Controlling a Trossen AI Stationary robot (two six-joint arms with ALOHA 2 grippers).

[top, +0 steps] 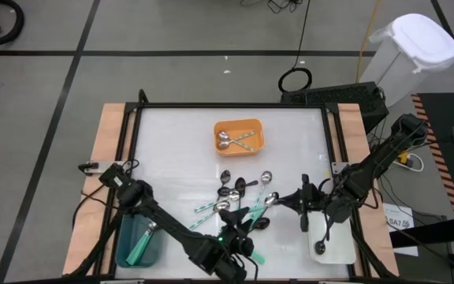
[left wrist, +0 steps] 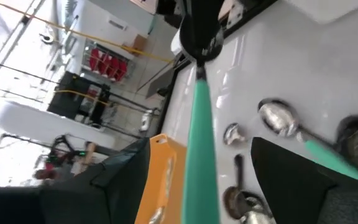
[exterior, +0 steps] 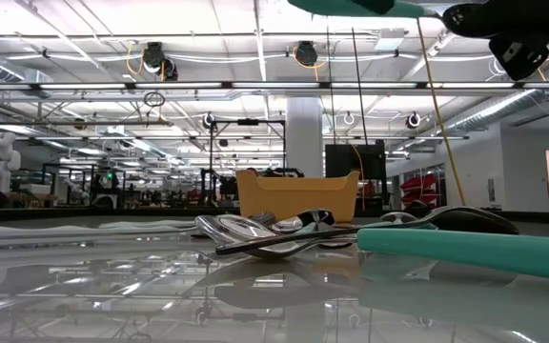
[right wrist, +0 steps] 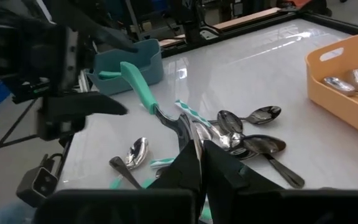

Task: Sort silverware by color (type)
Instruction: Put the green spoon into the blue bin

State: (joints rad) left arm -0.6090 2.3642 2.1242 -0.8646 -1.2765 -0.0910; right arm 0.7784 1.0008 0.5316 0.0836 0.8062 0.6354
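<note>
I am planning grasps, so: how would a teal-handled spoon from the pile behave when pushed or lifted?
The teal-handled, silver-bowled spoon looks stiff and probably light. On the glossy white table it would likely slide and pivot. Tangled in the spoon pile, it may drag neighbours.

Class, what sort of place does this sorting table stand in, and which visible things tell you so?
Probably a large robotics lab or workshop: open ceiling with pipes, equipment racks behind the table, taped concrete floor.
</note>
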